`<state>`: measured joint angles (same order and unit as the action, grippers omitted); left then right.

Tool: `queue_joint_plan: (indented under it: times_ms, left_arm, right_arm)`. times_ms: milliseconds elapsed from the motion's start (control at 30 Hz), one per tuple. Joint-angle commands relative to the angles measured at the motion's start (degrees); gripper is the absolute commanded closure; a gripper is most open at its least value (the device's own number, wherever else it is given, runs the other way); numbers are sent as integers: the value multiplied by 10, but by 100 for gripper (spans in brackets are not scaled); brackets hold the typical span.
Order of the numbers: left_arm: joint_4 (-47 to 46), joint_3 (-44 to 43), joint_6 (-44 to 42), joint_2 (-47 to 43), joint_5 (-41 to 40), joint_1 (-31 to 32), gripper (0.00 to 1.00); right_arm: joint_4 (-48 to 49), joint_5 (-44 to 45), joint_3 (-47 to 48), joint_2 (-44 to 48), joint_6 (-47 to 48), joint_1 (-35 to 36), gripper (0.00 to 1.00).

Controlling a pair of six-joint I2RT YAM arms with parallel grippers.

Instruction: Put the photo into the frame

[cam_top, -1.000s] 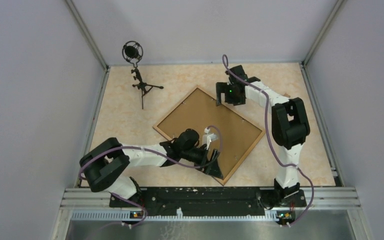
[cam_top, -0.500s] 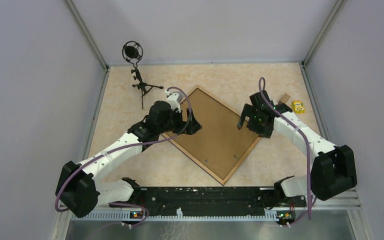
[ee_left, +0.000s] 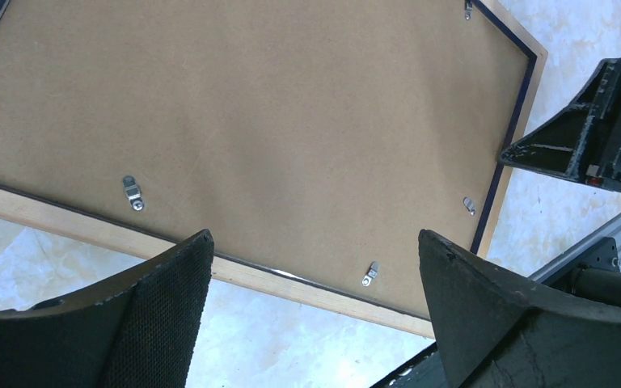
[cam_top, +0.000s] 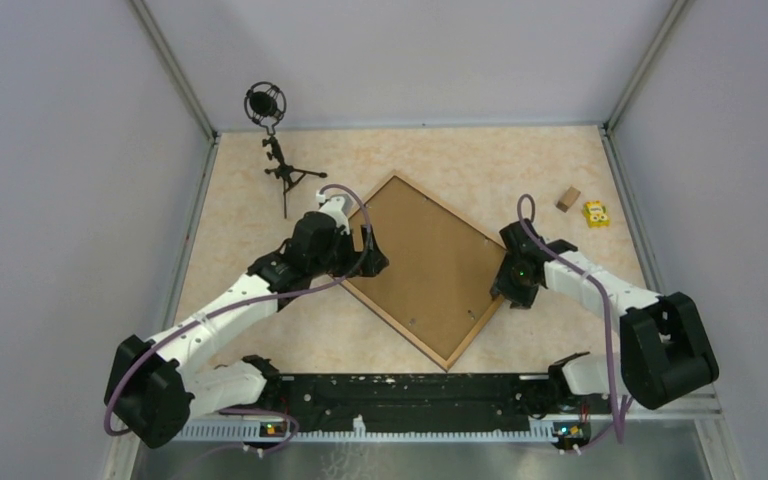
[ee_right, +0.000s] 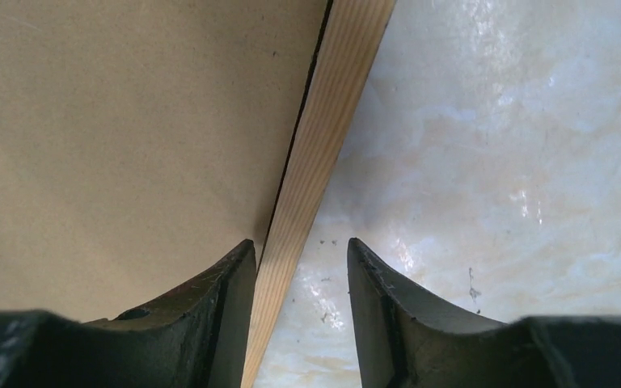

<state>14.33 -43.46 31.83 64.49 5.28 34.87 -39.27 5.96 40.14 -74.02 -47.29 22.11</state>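
1. Right wrist view: my right pincer (ee_right: 299, 242) is straddling the right rail of the frame (ee_right: 340, 81), jaws half-shut, not clamping yet.
2. My left pincer (ee_left: 315, 242) is hovering wide open over the frame's left corner; photo unseen.

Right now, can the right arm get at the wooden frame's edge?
Probably yes. The right gripper straddles the light wood rail of the frame, one finger over the backing board, the other over the table, with nothing else in the gap.
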Motion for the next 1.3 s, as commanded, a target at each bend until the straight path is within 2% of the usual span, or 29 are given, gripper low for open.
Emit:
queue_joint_plan:
  times_ms: [0,67,100,133,167,267,467,667,700,767,800,867,933,1100,1267]
  left_arm:
    - [0,7,3,-20,-11,-5,2]
    - [6,4,0,-22,-12,-6,2]
    - [8,3,-2,-22,-15,-7,2]
    - [11,1,-3,-24,-18,-8,2]
    - [13,0,-5,-25,-20,-9,2]
    - [20,-2,-8,-27,-37,-13,2]
    - [78,-32,16,-20,-108,-49,2]
    - [108,-17,41,-25,-153,-95,2]
    - [110,-6,46,-27,-161,-102,2]
    - [113,19,60,-35,-174,-115,2]
    - [109,34,64,-39,-174,-120,4]
    - [99,62,74,-41,-164,-127,6]
    - [90,84,83,-37,-152,-131,6]
    - [62,123,99,-25,-133,-134,8]
    - [48,146,111,-25,-120,-135,8]
  right_arm:
    - [43,17,7,-31,36,4,55]
    - [45,25,11,-42,60,4,55]
    - [44,22,13,-48,81,4,58]
    - [42,25,18,-53,99,4,85]
    - [37,25,22,-58,115,4,100]
    - [42,3,40,-72,183,3,100]
    - [13,64,113,-124,274,1,100]
    - [25,76,145,-162,286,-1,100]
    - [26,76,146,-161,282,-2,90]
    - [22,81,151,-157,272,-2,60]
    - [15,78,154,-154,269,-2,49]
    - [-1,56,155,-134,254,-2,35]
    - [-10,13,143,-112,246,-1,30]
    - [-14,-70,84,-72,174,2,31]
    - [-21,-46,63,-71,121,8,34]
